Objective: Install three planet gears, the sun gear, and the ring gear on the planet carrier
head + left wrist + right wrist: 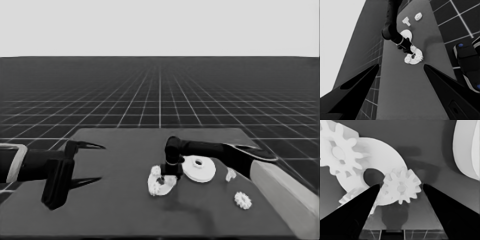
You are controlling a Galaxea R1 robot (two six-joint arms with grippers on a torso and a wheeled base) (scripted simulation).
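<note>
From my seat, the right arm reaches in across the table, wrist bent straight down, and its right gripper (171, 173) hangs over the flat white washer-like smaller round part (161, 181), just left of the white hubbed larger round part (199, 168). In the right wrist view its 2 black fingers (357, 215) stand apart with a small white toothed gear (401, 188) between the tips, lying on the smaller round part's rim beside its central hole; I cannot tell whether the tips touch it. A 2nd gear (340, 152) lies on the far rim, and a 3rd (350, 196) peeks out beside 1 finger. A 4th gear (242, 200) lies alone near the right arm, close to a thin white piece (230, 174). The left gripper (92, 162) waits over the dark table (115, 210) at its left end, fingers spread wide, nothing between them.
</note>
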